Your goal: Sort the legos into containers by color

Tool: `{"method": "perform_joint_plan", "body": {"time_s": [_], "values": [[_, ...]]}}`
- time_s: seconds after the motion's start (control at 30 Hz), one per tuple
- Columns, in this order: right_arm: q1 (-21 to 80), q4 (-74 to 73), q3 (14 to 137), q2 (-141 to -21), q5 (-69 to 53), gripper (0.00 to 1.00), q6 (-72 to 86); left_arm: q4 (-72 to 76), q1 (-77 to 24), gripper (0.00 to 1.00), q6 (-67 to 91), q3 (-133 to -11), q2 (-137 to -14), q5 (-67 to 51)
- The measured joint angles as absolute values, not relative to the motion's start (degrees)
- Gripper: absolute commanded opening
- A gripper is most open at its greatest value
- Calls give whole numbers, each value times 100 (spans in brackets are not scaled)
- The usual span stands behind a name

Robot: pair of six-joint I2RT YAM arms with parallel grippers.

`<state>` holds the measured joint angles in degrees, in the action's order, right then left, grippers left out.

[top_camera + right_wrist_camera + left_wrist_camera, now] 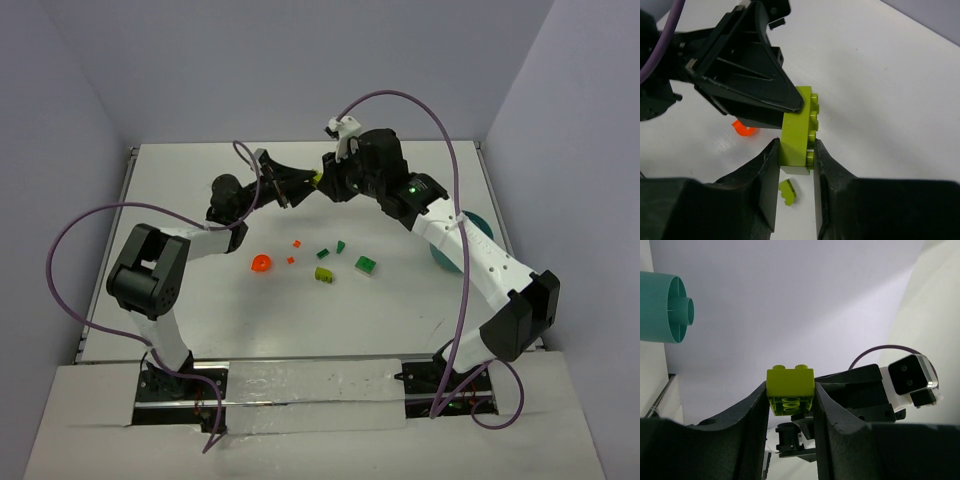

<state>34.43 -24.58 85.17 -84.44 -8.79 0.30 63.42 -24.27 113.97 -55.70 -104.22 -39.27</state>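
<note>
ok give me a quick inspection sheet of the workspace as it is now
surface: white table
job's things: lime brick held above table; orange-red curved piece, green brick, smaller bits loose; teal bowl partly behind right arm
clutter: nothing seen
hands: left hand and right hand both shut on lime brick
cables: purple cables loop off each arm
surroundings: pale walls on three sides

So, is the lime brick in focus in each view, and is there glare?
Left wrist view: the brick is sharp, the left fingers dark with little detail. Right wrist view: sharp too, no glare. Top view: even light, faint shadows, the brick too small to judge.
</note>
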Motion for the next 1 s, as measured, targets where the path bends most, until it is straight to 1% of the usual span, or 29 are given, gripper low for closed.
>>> {"method": "perform_joint_plan", "body": {"time_s": [0.03, 0.13, 0.17, 0.2, 0.33, 0.43, 0.5, 0.57, 0.63, 0.8, 0.9, 1.0], "values": [[3453, -2448, 8517, -8444, -864, 0, -10, 6356, -2425, 19, 11397, -5562, -10422, -3925], [3463, -2451, 8508, -8451, -842, 0, -42, 6370, -2425, 60, 11404, -5519, -10422, -3903], [3465, -2455, 8506, -8455, -838, 0, -50, 6370, -2423, 90, 11406, -5502, -10422, -3901], [3465, -2456, 8506, -8455, -807, 0, -57, 6366, -2419, 98, 11437, -5496, -10422, -3902], [3458, -2471, 8506, -8455, -650, 0, -83, 6289, -2355, 99, 11435, -5485, -10422, -3927], [3406, -2550, 8506, -8454, -595, 0, -104, 5953, -2197, 99, 11111, -5486, -10399, -3987], [3283, -2644, 8501, -8431, -596, 0, -134, 5509, -1992, 99, 10604, -5517, -10348, -4066], [2974, -2790, 8422, -8316, -658, 0, -183, 4604, -1724, 99, 9786, -5733, -10259, -4140], [2398, -2986, 8209, -8036, -731, 0, -266, 3486, -1479, 99, 8737, -6197, -10173, -4097], [285, -3556, 7671, -7147, -812, 0, -715, 963, -1378, 99, 5773, -7788, -9978, -3680], [-684, -4046, 7620, -6752, -907, 0, -1161, -92, -1579, 99, 4246, -8631, -9963, -3596], [-1388, -4599, 7696, -6589, -1087, 0, -1661, -828, -1758, 99, 3128, -9067, -9963, -3679]]}}
